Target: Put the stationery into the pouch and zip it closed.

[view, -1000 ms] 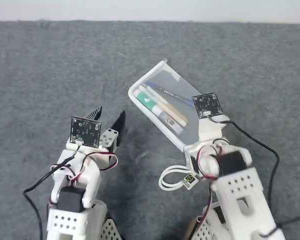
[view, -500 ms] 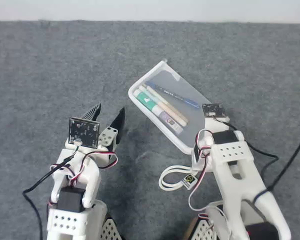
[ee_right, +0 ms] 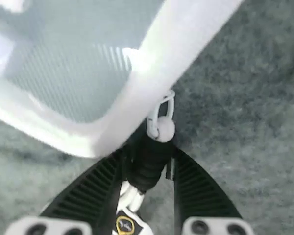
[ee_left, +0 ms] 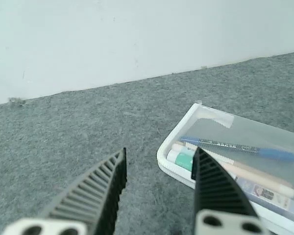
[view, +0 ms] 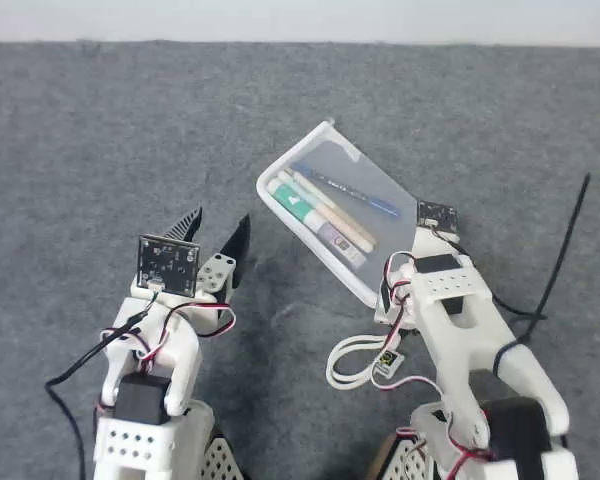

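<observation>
Right gripper (ee_right: 148, 164) straddles the black zipper pull (ee_right: 148, 152) at the near right corner of the translucent white-rimmed pouch (view: 345, 165). The pouch lies on grey felt (view: 100, 130), holding a blue pen (view: 352, 193) and a green-capped marker (view: 293, 203). A white cord loop (view: 352, 362) trails nearer. Left gripper (view: 220, 228) hovers agape to the pouch's left.

The pouch (view: 365, 168) is smooth frosted plastic, the worktop (view: 110, 130) fuzzy matt felt, the left end effector (view: 220, 218) matt ribbed plastic.
</observation>
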`<action>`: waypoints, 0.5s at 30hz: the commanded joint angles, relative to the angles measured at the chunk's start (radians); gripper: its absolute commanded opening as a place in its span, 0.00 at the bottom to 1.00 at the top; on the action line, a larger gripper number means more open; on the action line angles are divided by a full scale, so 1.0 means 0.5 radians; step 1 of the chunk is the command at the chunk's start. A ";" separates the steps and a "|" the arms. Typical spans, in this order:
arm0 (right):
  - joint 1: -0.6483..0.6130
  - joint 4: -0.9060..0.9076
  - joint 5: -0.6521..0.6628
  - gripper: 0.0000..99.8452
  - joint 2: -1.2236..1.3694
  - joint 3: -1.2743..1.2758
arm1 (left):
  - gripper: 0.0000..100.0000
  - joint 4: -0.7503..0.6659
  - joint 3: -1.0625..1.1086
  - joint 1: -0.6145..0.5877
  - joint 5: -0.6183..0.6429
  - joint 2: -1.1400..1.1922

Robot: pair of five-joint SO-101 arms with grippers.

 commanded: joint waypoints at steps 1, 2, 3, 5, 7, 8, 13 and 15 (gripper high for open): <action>0.026 -0.106 -0.077 0.11 0.035 -0.107 | 0.21 -0.061 -0.066 -0.006 0.018 -0.028; 0.026 -0.103 -0.077 0.11 0.035 -0.107 | 0.20 -0.061 -0.066 -0.006 0.018 -0.028; 0.026 -0.094 -0.071 0.10 0.035 -0.107 | 0.20 -0.061 -0.066 -0.006 0.018 -0.028; 0.023 -0.094 -0.012 0.03 0.032 -0.107 | 0.20 -0.061 -0.066 -0.006 0.018 -0.028; 0.026 -0.060 0.110 0.02 0.026 -0.147 | 0.20 -0.058 -0.066 -0.006 0.015 -0.028; 0.026 -0.014 0.141 0.02 0.005 -0.163 | 0.20 -0.058 -0.066 -0.006 0.015 -0.028; 0.023 0.210 0.307 0.01 -0.305 -0.239 | 0.20 -0.055 -0.066 -0.006 0.015 -0.028; 0.023 0.278 0.368 0.01 -0.511 -0.242 | 0.20 -0.052 -0.066 -0.006 0.015 -0.028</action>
